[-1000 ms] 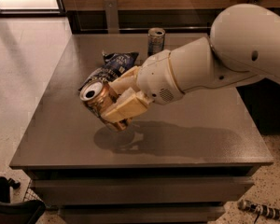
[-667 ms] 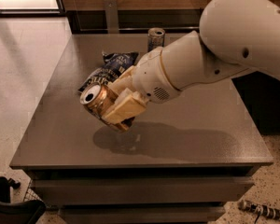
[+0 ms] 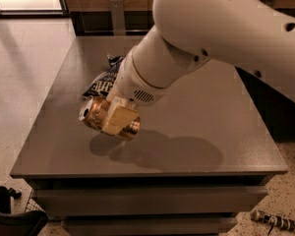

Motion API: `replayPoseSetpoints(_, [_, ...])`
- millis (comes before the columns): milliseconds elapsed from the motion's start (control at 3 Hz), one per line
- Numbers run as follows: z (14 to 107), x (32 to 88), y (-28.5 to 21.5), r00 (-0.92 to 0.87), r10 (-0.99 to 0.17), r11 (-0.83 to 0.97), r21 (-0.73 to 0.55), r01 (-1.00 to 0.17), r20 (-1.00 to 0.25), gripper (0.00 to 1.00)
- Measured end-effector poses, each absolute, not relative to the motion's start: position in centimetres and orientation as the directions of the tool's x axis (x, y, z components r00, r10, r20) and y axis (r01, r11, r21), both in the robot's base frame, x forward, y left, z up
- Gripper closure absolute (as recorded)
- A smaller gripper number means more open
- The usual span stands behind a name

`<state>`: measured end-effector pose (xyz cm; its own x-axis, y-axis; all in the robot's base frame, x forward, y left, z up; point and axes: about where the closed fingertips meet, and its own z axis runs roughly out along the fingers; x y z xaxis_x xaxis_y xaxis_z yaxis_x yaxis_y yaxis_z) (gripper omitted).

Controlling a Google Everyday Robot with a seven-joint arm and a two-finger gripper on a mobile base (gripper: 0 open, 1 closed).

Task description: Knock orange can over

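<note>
Lying nearly on its side, the can (image 3: 94, 114) is golden-orange metal with a silver top; the top faces left and slightly toward the camera, and the base points right. Label marks cannot be read.

The can sits in the gripper (image 3: 115, 122), which is clamped around its middle, with one cream finger (image 3: 120, 118) lying flat across the body. A separate shadow (image 3: 157, 151) falls on the table (image 3: 211, 107) below and to the right, so the can appears to be held clear of the surface rather than resting on it.

The can is over the front-left part of the table, nearer the left and front edges than the right or back ones. A dark crumpled bag (image 3: 102, 84) lies just behind it, partly hidden by the arm (image 3: 211, 28).

The widest bare surface is to the right of the can, running to the right edge, with a narrower strip between the shadow and the front edge. Beyond the left edge the drop is to pale floor (image 3: 29, 58). The arm covers part of the table's back half.
</note>
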<state>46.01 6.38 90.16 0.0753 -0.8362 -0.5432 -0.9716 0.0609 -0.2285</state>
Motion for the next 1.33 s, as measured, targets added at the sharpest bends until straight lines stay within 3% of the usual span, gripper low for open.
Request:
replayPoseSetpoints(333, [87.8, 46.5, 7.3, 0.109, -0.919, 0.000, -0.277, -0.961, -0.378, 1.00])
replayPoseSetpoints(667, [85.8, 46.7, 7.8, 0.121, -0.946, -0.030, -0.291, -0.956, -0.300, 1.00])
replayPoseSetpoints(1333, [83.8, 46.4, 8.4, 0.134, -0.947, -0.054, -0.268, -0.962, -0.291, 0.62])
